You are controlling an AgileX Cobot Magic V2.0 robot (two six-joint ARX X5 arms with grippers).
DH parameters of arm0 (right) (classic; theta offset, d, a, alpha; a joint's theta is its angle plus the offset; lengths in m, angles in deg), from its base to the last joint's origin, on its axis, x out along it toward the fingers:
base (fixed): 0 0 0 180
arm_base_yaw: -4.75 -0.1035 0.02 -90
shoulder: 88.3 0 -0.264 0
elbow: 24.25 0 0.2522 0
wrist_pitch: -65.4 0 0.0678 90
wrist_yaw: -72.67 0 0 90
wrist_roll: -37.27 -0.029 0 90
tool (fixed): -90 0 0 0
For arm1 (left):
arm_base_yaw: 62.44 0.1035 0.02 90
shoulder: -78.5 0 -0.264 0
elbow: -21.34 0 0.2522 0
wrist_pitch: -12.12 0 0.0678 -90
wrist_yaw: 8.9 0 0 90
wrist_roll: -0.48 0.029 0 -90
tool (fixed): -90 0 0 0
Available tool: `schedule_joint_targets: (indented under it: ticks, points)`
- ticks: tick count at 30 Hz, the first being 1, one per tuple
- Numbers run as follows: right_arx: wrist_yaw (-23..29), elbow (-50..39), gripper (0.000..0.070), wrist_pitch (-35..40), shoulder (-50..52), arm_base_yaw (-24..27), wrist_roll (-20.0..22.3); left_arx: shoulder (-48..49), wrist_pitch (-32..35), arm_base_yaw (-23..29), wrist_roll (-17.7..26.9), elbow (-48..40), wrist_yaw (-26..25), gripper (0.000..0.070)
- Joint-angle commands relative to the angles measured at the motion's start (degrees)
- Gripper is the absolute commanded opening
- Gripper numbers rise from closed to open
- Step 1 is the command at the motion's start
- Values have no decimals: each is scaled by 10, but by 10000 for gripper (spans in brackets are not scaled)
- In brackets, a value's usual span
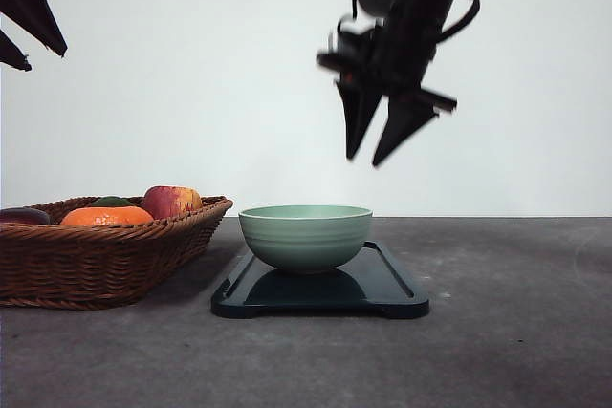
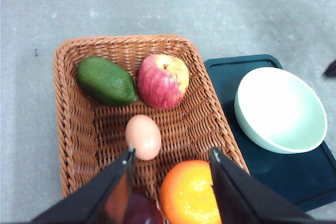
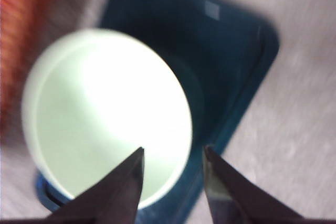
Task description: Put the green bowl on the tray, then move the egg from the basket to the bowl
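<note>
Already the green bowl (image 1: 305,234) sits upright on the tray (image 1: 392,286), toward the tray's basket-side end, with bare black tray showing beyond it on the far side. From the left wrist view the bowl's pale inside (image 2: 280,108) looks empty, and the dark tray (image 2: 294,174) lies just beside the basket (image 2: 65,108), their edges close but not clearly touching.

The egg (image 2: 143,136) lies inside the basket on the woven floor, near the middle. Around it are a red-yellow apple (image 2: 163,80) and a green avocado-like fruit (image 2: 106,81), which touch each other, an orange fruit (image 2: 190,192), and a dark purple item (image 2: 140,209) that is partly hidden. From the front, the basket (image 1: 96,260) stands on the grey table (image 1: 516,332) to the left of the tray, with the apple (image 1: 171,202) and the orange fruit (image 1: 106,216) rising above its rim.

The left gripper (image 2: 170,156) hangs over the basket with its fingers spread apart and nothing between them; one fingertip (image 2: 127,158) is seen just beside the egg. At the front view's upper left corner its dark fingers (image 1: 29,7) are well above the basket.

The right gripper (image 1: 376,152) hovers high above the tray and bowl, blurred, its fingers parted and empty. Its wrist view shows the gripper (image 3: 172,153) over the bowl's rim (image 3: 105,119) and the tray (image 3: 236,51).
</note>
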Motion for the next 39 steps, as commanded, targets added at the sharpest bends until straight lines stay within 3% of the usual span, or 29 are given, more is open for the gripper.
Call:
schedule_joint_targets:
  ticks: [1,11,22,30,39]
  points:
    - [-1,-26,216,26,13,-5,7,-5,4,-1,0,12,-3,276]
    - [-17,-312,215,246,204,-5,9,-5,4,-1,0,12,-3,276]
    - [-17,-596,215,390,407,14,20,-5,-1,-1,0,12,-3,276]
    - [-15,-739,215,406,569,34,20,-5,-19,-1,-1,12,-3,277]
    - [2,-759,215,367,690,41,31,-34,-67,-15,-49,21,-3,322]
